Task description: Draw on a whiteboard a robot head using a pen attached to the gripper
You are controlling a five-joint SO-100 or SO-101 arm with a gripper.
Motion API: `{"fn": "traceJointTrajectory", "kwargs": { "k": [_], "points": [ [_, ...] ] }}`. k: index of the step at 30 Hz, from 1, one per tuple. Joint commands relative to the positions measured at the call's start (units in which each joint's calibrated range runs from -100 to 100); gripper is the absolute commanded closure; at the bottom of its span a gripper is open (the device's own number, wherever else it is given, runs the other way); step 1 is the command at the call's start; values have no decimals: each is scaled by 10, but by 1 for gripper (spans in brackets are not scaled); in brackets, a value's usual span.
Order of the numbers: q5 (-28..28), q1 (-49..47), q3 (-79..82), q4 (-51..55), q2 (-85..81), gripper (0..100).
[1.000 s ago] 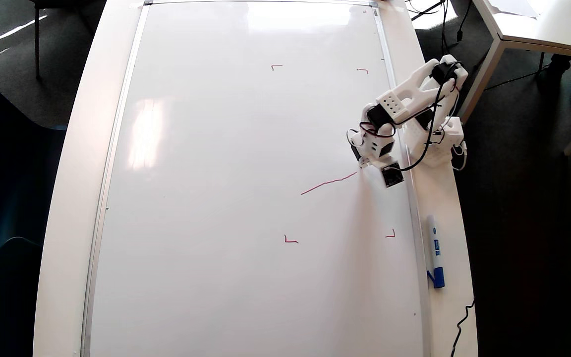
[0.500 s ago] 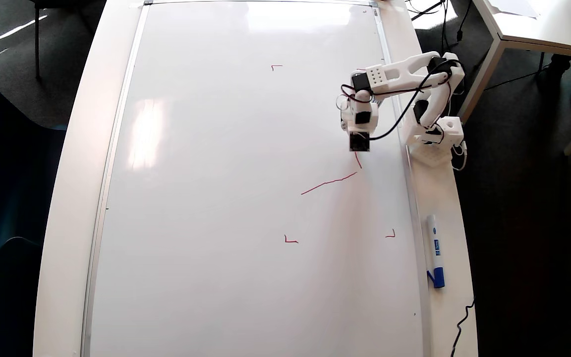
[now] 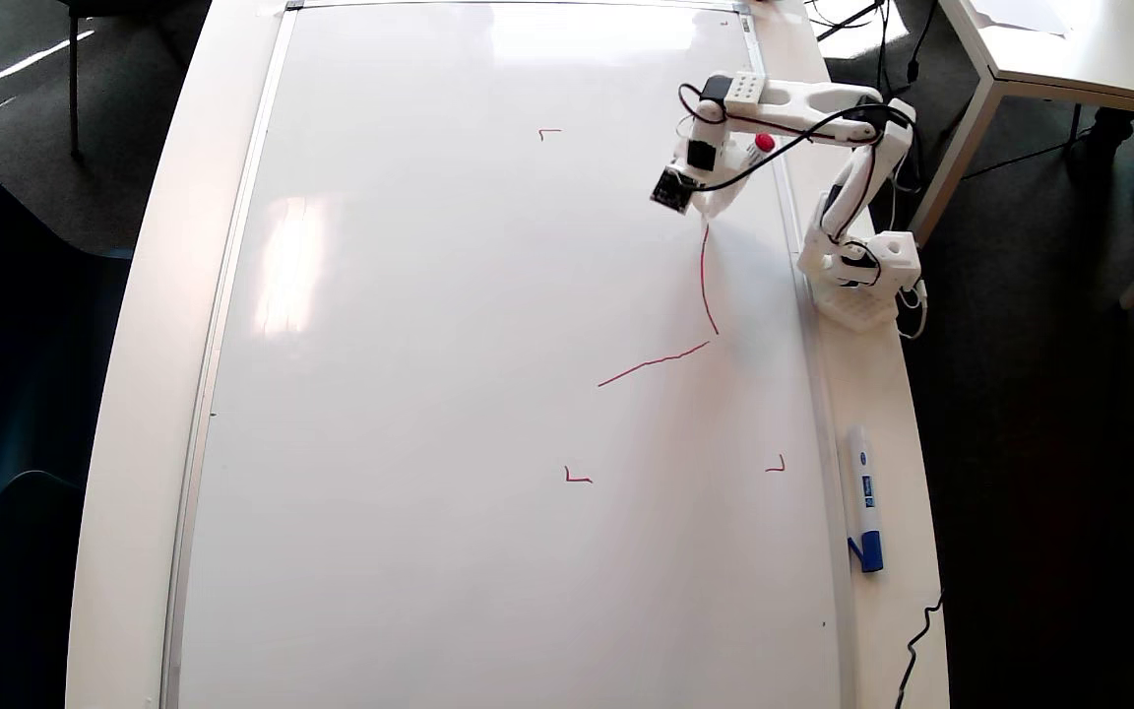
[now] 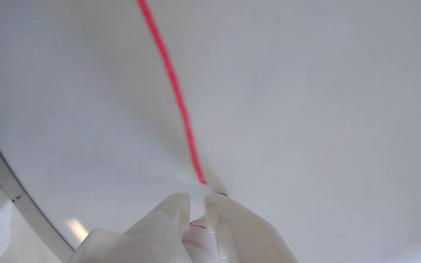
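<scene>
I run the gripper [image 4: 197, 199], jaws nearly closed around the pen [image 4: 216, 184], tip pressed to the whiteboard [image 3: 429, 394], tracing the robot head [image 3: 703, 276].

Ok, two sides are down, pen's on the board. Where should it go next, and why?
Probably sweep left in the overhead view, pen kept down. The robot head so far has a bottom stroke and a right side ending beneath the pincer, near the upper red corner mark; the top edge is undrawn.

text: none legible | blue-capped marker [image 3: 863, 497]: label print too small to read
</scene>
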Motion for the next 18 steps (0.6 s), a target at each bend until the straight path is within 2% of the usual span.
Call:
{"fn": "traceJointTrajectory", "kwargs": {
  "k": [1, 11, 18],
  "points": [
    [3, 31, -58, 5, 3, 99],
    [3, 34, -83, 14, 5, 99],
    [3, -24, -50, 73, 5, 99]
  ]
}}
